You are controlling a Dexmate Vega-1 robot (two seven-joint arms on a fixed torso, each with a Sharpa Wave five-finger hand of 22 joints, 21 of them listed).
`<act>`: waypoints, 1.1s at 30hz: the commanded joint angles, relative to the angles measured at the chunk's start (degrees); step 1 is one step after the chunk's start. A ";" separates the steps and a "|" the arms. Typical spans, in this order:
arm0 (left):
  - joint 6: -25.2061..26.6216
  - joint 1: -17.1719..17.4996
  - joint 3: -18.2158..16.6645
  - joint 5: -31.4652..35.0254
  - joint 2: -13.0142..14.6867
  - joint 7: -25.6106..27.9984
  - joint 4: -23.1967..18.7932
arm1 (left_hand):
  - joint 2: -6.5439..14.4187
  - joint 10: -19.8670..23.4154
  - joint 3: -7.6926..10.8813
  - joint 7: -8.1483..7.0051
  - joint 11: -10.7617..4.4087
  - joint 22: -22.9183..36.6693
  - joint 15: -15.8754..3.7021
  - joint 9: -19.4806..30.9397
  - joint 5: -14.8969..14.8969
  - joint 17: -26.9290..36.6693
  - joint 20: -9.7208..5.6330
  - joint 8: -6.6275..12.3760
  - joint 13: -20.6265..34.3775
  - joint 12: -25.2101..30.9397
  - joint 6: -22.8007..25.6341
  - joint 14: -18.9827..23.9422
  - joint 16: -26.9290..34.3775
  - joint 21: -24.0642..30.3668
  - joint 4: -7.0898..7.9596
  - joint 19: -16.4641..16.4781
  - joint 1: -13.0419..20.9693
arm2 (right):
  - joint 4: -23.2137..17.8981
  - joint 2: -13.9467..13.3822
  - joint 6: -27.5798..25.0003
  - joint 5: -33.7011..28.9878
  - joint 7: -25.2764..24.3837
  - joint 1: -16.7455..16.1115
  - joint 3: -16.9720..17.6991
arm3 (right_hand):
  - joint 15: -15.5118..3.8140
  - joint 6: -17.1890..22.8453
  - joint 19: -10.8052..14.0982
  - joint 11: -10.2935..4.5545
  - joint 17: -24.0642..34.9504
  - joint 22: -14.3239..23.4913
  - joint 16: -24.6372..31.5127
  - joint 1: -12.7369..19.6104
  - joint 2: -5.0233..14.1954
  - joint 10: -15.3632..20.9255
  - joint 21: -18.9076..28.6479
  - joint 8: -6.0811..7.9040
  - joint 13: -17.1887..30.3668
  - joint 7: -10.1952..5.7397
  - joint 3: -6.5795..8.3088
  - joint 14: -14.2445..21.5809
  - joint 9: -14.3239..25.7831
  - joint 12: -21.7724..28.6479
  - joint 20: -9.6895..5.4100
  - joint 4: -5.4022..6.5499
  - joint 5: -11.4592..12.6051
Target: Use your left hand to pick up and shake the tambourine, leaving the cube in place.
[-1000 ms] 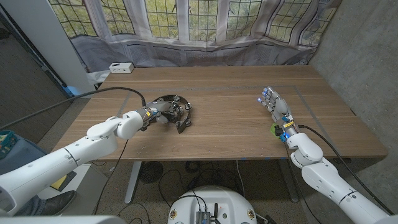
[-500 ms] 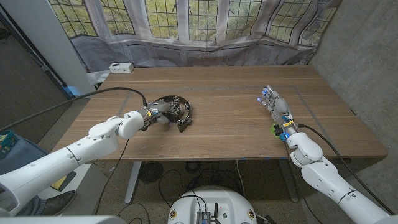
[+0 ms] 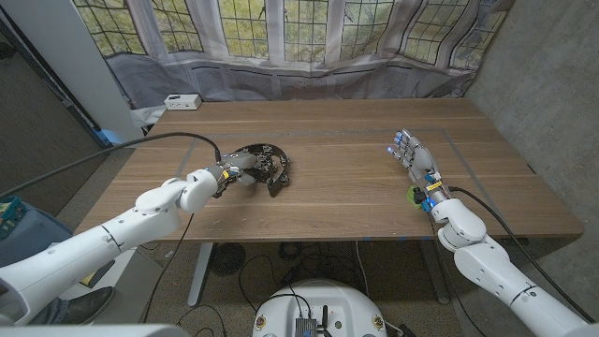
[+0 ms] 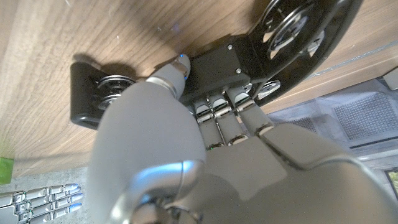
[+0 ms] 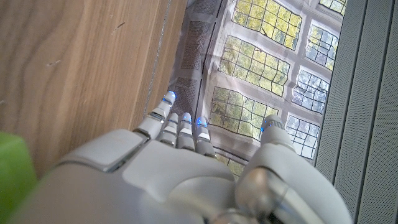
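Left hand (image 3: 234,172) grips tambourine (image 3: 267,166) | right hand (image 3: 415,157) open, beside cube (image 3: 413,196)

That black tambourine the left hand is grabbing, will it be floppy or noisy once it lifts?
Probably stiff: the tambourine frame looks like a hard black crescent. Likely noisy, since loose-looking metal discs sit in its slots. It seems light, as the left hand fingers wrap only one section.

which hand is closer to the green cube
Right. The right hand rests just beyond the green cube, which sits by its wrist; the left hand grips the tambourine far across the table.
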 commanded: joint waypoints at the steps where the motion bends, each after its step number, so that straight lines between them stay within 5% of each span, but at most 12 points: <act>1: 0.82 0.98 -0.21 1.22 0.39 0.95 -0.69 | -0.59 -1.42 -0.99 0.20 0.22 -0.01 0.02 0.08 -0.16 0.32 0.14 0.02 -0.17 -0.34 -1.29 -1.56 0.13 -0.59 0.18 -0.88 -0.54 | -0.45 -0.04 -0.08 -0.19 -0.21 -0.21 -0.07 | 0.22 0.51 0.19 0.03 0.29 0.12 -0.10 0.39 0.09 0.33 -0.15 0.15 0.24 -0.20 -0.36 0.28 0.28 -0.30 0.38 -0.04 0.12; 13: 0.99 2.12 -1.41 1.20 1.15 2.26 -1.87 | -2.11 -7.47 -5.08 0.16 0.72 -0.13 1.38 -0.16 -0.25 -0.02 1.52 -0.29 -0.92 -0.40 -7.08 -7.18 0.13 -2.17 1.89 -3.47 -6.08 | -0.55 0.01 0.29 -0.41 -0.35 -0.59 -0.06 | 0.24 0.48 0.18 -0.02 0.29 0.12 -0.10 0.42 0.12 0.30 -0.15 0.14 0.24 -0.23 -0.36 0.27 0.28 -0.31 0.35 -0.04 0.13; 22: 1.65 3.26 -2.48 1.36 1.60 3.65 -3.23 | -2.15 -9.92 -6.48 0.44 1.05 -0.13 2.10 -0.30 -0.32 -0.27 2.15 -0.09 -1.33 -0.12 -9.72 -9.21 0.22 -3.08 3.13 -4.86 -9.37 | -0.49 0.20 0.74 -0.45 -0.56 -0.88 0.11 | 0.26 0.51 0.23 0.01 0.28 0.13 -0.08 0.47 0.10 0.44 -0.13 0.16 0.24 -0.27 -0.37 0.36 0.28 -0.26 0.42 -0.07 0.14; 33: 1.90 6.10 -5.38 -0.36 2.33 7.00 -6.25 | 1.50 -9.51 -6.96 1.01 2.17 -0.04 3.03 -0.43 -0.09 -0.19 3.48 0.87 -1.94 0.89 -8.69 -9.37 0.89 -3.79 6.54 -5.50 -14.78 | -0.28 0.20 1.02 -0.61 -0.36 -0.76 0.12 | -0.28 0.98 0.70 -0.51 0.23 0.13 0.03 0.65 0.12 1.08 0.03 0.32 0.23 -0.34 -0.33 0.75 0.28 -0.04 -0.04 -0.17 0.16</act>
